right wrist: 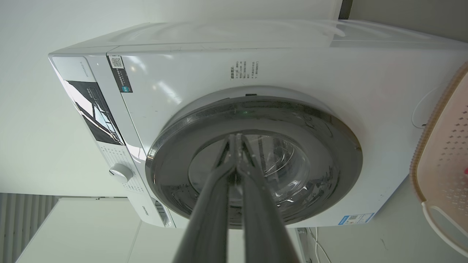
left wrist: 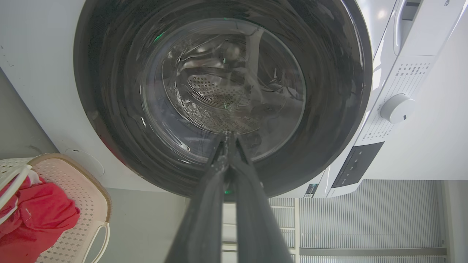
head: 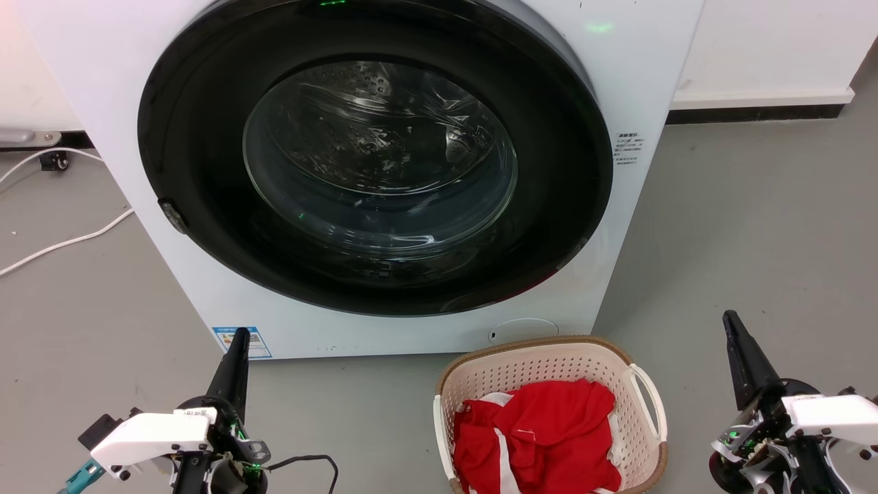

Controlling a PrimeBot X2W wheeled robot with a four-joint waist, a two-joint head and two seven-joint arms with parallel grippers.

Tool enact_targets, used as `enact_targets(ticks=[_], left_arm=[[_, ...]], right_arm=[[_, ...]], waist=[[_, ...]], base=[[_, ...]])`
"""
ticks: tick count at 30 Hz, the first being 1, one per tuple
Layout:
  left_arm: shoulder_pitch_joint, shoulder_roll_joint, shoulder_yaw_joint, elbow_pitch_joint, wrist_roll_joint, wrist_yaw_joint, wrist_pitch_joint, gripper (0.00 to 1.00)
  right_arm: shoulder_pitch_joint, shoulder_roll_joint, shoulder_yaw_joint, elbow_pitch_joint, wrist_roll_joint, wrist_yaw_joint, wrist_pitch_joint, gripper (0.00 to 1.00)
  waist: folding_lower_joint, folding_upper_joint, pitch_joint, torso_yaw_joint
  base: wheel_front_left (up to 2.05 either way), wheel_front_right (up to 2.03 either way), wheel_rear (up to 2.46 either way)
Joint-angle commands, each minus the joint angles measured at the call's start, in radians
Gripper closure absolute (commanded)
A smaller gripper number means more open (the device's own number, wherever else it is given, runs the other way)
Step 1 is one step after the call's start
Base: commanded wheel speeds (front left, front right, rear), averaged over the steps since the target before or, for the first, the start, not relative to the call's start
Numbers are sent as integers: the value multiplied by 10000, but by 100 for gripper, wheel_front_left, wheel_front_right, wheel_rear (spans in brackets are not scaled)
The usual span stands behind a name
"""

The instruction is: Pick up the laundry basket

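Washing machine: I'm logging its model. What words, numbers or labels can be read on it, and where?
Blue sticker, lower front of the washing machine: too small to read.
Printed block beside the door: too small to read.
Dark QR label near the control panel: blurred.
Nothing is legible.

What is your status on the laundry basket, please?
Left gripper shut, empty. Right gripper shut, empty. Laundry basket on floor by washing machine, red cloth inside, ungrabbed. No obstruction seen.
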Motion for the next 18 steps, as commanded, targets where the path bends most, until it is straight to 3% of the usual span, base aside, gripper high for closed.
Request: enact_targets(ticks=[1,4,5,13,18], left_arm=[[-92,-2,15,3,-13,-21,23,100],[-92,-1,12,3,-15,-21,21,100],[15,-4,-11,26,0,2,-5,0],[139,-22,-142,-48,248,4,-328,0],[129,-19,-68,-178,1113,14,-573,0]], right_arm=[[-101,-31,-1,2,41,-3,10,100],[-101,-31,-1,2,41,-3,10,100],[15,4,0,21,-4,0,-4,0],[208,19,-7,16,-295,-2,-324,0],[236,15,-88,-264,-1314,-2,-571,0]], waist=[[0,0,0,0],[0,0,0,0],[0,0,0,0],[0,0,10,-4],[0,0,24,-7]], base=[[0,0,0],[0,0,0],[0,0,0],[0,0,0],[0,0,0]])
